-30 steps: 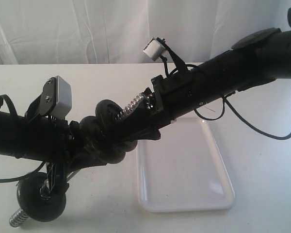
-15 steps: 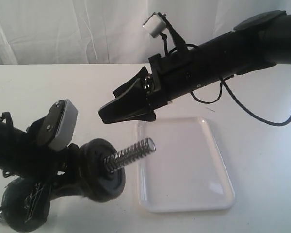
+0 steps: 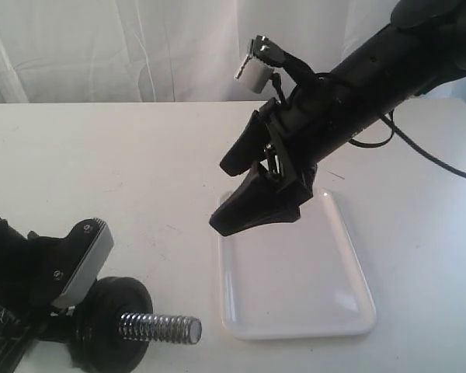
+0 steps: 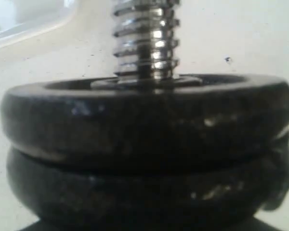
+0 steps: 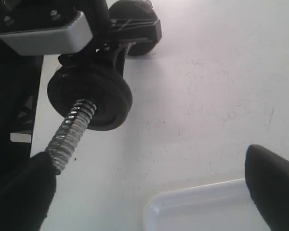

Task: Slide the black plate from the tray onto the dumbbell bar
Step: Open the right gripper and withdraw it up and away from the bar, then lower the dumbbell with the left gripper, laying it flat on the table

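The black plate (image 3: 128, 301) sits threaded on the dumbbell bar (image 3: 160, 328), low at the front left. The bar's chrome threaded end sticks out to the right. My left gripper (image 3: 62, 326) holds the bar behind the plate, and the plate hides its fingers. The left wrist view shows the plate (image 4: 144, 113) edge-on against a second black disc (image 4: 144, 192), with the bar (image 4: 144, 43) rising from them. My right gripper (image 3: 224, 196) hangs open and empty over the far left corner of the white tray (image 3: 295, 272). The right wrist view shows the plate (image 5: 94, 96) and bar (image 5: 67, 130).
A further black weight (image 5: 135, 24) sits at the bar's other end, beyond my left gripper. The tray (image 5: 197, 211) holds nothing. White curtains hang behind the table. The right arm's cable (image 3: 435, 159) trails over the table at the right.
My right gripper moved clear of the bar and hangs wide open over the tray. The left arm sank toward the front left, so the bar with the plate now lies nearly level.
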